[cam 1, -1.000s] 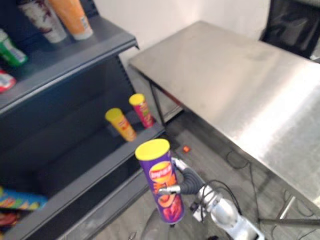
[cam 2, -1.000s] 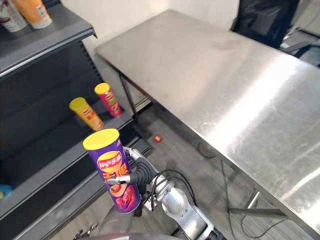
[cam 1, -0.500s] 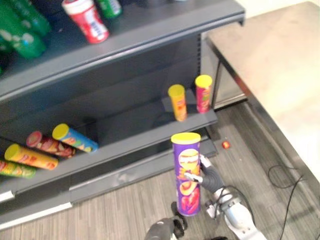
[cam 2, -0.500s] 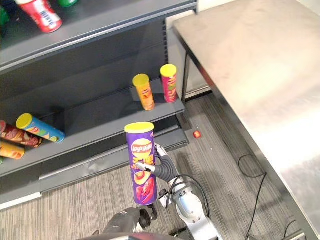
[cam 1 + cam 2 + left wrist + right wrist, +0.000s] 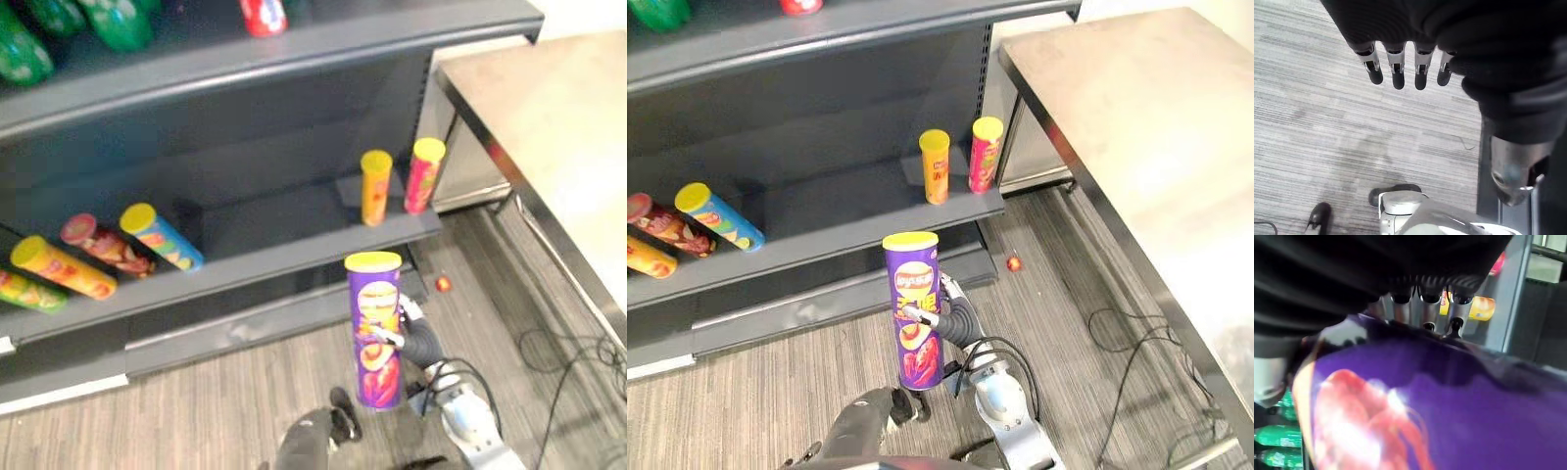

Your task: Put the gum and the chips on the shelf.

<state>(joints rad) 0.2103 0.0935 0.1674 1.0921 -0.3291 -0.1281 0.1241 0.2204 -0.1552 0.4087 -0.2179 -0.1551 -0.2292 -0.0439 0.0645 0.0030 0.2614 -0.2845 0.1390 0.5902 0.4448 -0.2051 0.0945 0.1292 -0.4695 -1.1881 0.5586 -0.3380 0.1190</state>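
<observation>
A: Which step is in hand?

B: The chips, I judge; the right hand (image 5: 416, 341) has its fingers curled round the purple chips can (image 5: 374, 328) about its middle, and the can stands upright with the yellow lid on top; in the right wrist view the fingers (image 5: 1422, 308) lie pressed against the purple wall.

A: And where is the can?

B: In the air above the grey floor, on the near side of the shelf (image 5: 245, 269) and not yet on it; it is towards the right end, near the orange can (image 5: 374, 188) and the pink can (image 5: 423, 176) that stand upright on the middle board.

A: The left hand?

B: The left hand (image 5: 1397, 68) hangs over the floor with its fingers straight and loose; it holds nothing.

A: And the gum?

B: I cannot tell which thing it is; a small red thing (image 5: 443, 284) lies on the floor near the shelf's right end, too small to name.

A: What does the next move call for?

B: A reach to the far side, carrying the can over the board's front edge; the bare stretch left of the orange can, right of the blue can (image 5: 162, 237), looks the likeliest spot; the can must go down flat before the fingers open, clear of the two upright cans.
</observation>
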